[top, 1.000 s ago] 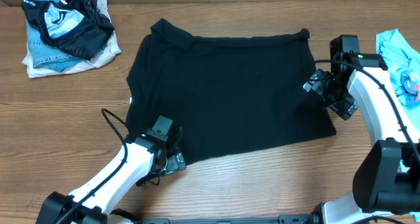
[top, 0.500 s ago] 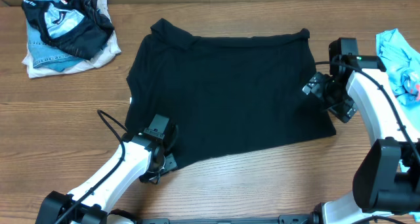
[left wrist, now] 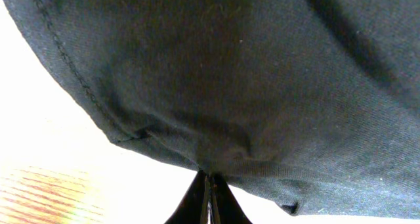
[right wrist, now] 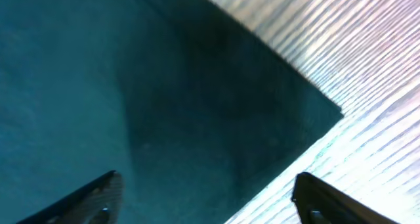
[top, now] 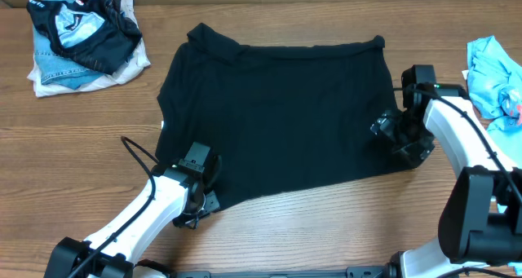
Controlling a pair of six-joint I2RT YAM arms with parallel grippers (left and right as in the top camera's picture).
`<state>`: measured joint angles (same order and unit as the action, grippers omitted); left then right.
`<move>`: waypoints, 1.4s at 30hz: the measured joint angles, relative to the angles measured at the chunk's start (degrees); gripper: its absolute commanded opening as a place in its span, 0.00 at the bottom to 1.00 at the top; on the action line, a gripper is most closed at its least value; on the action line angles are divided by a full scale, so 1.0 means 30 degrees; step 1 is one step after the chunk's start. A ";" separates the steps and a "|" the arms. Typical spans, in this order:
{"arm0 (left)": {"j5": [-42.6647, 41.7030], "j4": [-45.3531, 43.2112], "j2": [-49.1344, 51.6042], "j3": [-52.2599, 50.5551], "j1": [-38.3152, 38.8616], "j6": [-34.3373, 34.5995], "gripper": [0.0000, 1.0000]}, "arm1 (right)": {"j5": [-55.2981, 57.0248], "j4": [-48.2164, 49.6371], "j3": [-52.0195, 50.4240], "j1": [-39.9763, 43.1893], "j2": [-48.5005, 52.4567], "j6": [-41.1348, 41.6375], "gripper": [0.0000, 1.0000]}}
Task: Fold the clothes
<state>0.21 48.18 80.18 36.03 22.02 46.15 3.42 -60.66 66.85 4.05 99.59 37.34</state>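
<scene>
Garments lie heaped in the upper left of the overhead frame. We see this pile of garments [top: 81, 41] as black-and-pale-blue pattern over denim and white. It lies well apart from the black T-shirt [top: 277, 115], with bare table [top: 98, 123] between them.

The T-shirt is spread flat across the middle of the frame. Its lower hem slants up toward the right. At the lower left corner of that hem, the left tool [top: 204, 203] is pinched tight on the fabric. In the left wrist view we see its tips [left wrist: 209, 191] closed together on the stitched edge. A thin cable [top: 134, 150] loops over the table just left of that arm.

Below the hem, a broad strip of bare wood runs between the two arms. Above the shirt only a narrow band remains before the table's far edge.

At the shirt's lower right corner, the right tool [top: 397, 138] sits over the fabric. In its wrist view the jaws stand wide apart [right wrist: 207, 198] with nothing gripped.

A light blue garment [top: 492, 70] lies crumpled at the right edge of the frame, just beside the right arm.
</scene>
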 measured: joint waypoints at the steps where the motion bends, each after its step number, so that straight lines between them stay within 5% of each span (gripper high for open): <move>1: 0.0000 0.0000 0.0000 0.0000 0.0000 0.0000 0.04 | -0.0080 0.0255 -0.0306 0.0000 0.0000 0.0117 0.77; 5: 0.0000 0.0000 0.0000 0.0000 0.0000 0.0000 0.04 | -0.0240 0.1311 -0.1464 0.0015 0.0000 0.0364 0.63; 22: 0.0459 0.1530 0.0000 0.1719 0.0000 -0.0066 0.04 | -0.1027 0.1268 -0.2514 0.0015 0.0036 0.0991 0.59; 28: 0.0801 0.1537 0.0000 0.2040 0.0000 -0.0080 0.04 | -0.1166 0.2419 -0.3592 0.0015 0.0036 0.1064 0.31; 32: 0.1137 0.1610 0.0000 0.2040 0.0000 -0.0080 0.04 | -0.1443 0.2550 -0.3883 0.0015 0.0036 0.1384 0.04; 42: 0.1690 0.5260 0.0000 0.3585 0.0000 -0.0073 0.04 | -0.1457 0.1122 -0.3920 0.0015 0.0036 0.2659 0.04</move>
<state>5.28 63.96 80.18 46.78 22.02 45.93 -0.95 -57.30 55.09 4.10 99.70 45.32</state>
